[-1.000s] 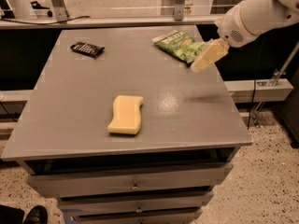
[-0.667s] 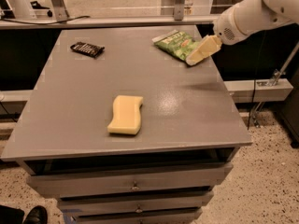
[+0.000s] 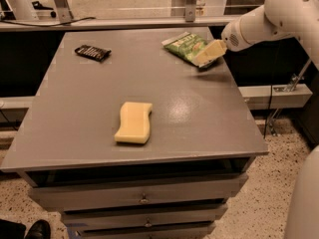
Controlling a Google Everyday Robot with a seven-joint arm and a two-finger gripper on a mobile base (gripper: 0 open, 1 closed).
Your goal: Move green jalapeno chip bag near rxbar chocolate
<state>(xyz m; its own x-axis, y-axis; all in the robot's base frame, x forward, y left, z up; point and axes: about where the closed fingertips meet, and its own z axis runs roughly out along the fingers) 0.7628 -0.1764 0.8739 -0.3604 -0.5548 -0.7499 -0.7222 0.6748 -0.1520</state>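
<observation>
The green jalapeno chip bag [image 3: 185, 46] lies at the far right of the grey table top [image 3: 89, 118]. The rxbar chocolate [image 3: 92, 52], a small dark flat bar, lies at the far left of the table, well apart from the bag. My gripper [image 3: 208, 55] hangs from the white arm [image 3: 264, 19] that comes in from the right. It sits over the right end of the bag, just above or touching it.
A pale yellow wavy sponge [image 3: 133, 122] lies near the middle front of the table. Drawers [image 3: 144, 198] run below the front edge. A rail [image 3: 124, 23] runs behind the table. A dark shoe [image 3: 35, 229] shows on the floor at the bottom left.
My gripper has moved left and toward the back, from beside the bag's right edge to over its right end. The bag, bar and sponge have not moved.
</observation>
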